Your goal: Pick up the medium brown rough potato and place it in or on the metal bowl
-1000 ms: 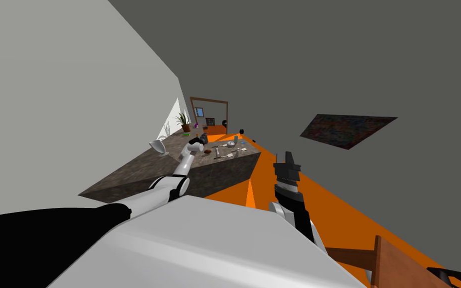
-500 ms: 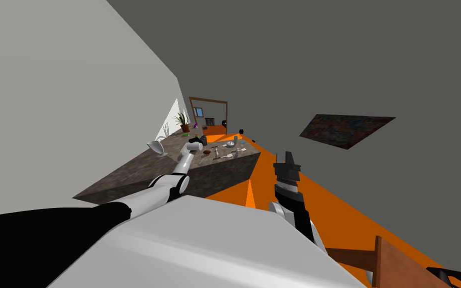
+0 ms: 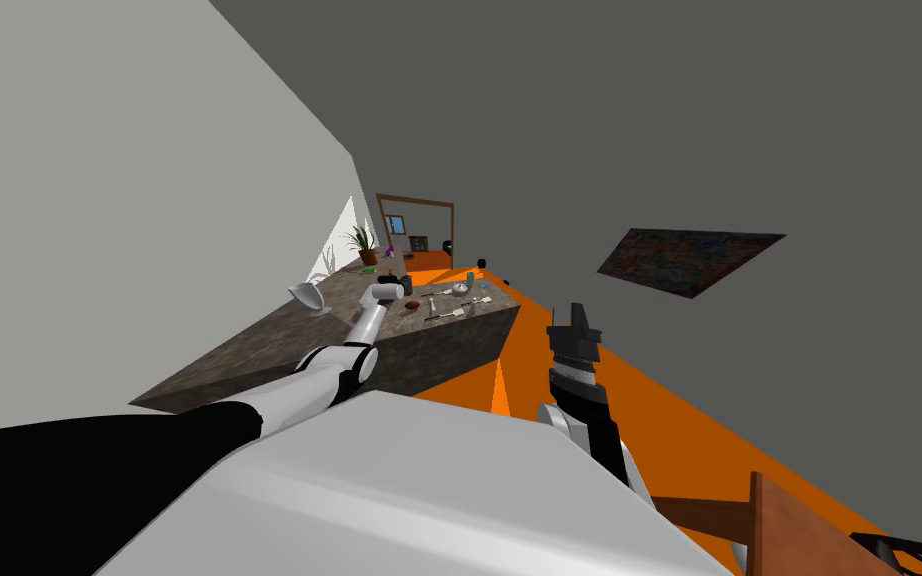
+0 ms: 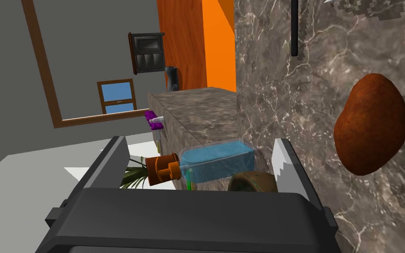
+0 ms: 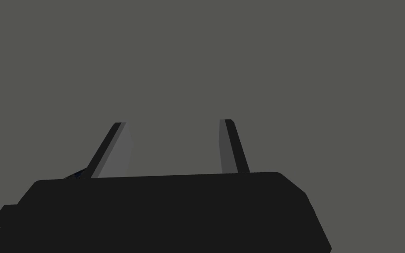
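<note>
Potato [image 4: 370, 125] beside left tool [image 4: 199, 139] (fingers apart).

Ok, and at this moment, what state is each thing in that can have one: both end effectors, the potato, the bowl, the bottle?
left end effector: open, gripping nothing.
right end effector: open, empty.
potato: lying on the marble counter, outside the left fingers, not gripped.
metal bowl: on the same counter, without the potato.
blue bottle: cap on; upright or lying, cannot tell.
</note>
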Robot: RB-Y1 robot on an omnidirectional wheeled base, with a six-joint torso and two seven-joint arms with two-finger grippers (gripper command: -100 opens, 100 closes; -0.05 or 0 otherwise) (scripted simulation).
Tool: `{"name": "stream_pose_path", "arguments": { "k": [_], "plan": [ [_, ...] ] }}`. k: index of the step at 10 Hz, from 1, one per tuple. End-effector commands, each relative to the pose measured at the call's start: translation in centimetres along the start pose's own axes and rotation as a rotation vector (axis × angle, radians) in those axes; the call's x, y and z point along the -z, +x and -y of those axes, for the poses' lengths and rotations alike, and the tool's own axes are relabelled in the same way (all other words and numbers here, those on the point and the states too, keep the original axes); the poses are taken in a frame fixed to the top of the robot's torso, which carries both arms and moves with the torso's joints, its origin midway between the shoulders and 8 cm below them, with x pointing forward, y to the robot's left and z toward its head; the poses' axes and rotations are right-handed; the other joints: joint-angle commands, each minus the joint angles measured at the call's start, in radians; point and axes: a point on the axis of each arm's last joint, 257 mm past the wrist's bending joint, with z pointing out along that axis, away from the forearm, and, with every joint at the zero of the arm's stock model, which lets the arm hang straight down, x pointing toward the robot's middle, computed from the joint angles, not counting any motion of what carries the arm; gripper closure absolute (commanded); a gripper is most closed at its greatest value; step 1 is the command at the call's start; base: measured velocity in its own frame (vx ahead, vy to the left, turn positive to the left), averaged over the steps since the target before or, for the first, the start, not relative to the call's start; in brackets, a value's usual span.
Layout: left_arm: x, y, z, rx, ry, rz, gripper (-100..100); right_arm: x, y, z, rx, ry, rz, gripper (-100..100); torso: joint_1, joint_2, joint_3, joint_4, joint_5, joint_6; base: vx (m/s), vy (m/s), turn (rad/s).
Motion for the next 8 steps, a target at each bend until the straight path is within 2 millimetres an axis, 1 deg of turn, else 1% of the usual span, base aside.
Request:
{"name": "stream_pose_path", "arguments": {
  "k": [1, 3, 8],
  "plan": [
    [-0.14, -0.65, -1.02, 0.008, -0.053, 0.011, -100, 0.00, 0.00, 0.00, 0.000, 0.000, 0.000, 0, 0.000, 0.000, 0.000, 0.000, 0.000, 0.000, 0.030, -0.002, -0.007],
    [-0.13, -0.66, -1.19, 0.008, -0.060, 0.011, -100, 0.00, 0.00, 0.00, 0.000, 0.000, 0.000, 0, 0.000, 0.000, 0.000, 0.000, 0.000, 0.000, 0.024, -0.004, -0.016],
    [-0.13, -0.66, -1.19, 0.008, -0.060, 0.011, -100, 0.00, 0.00, 0.00, 0.000, 0.000, 0.000, 0, 0.000, 0.003, 0.002, 0.001, 0.000, 0.000, -0.001, 0.001, 0.003]
  ]
}}
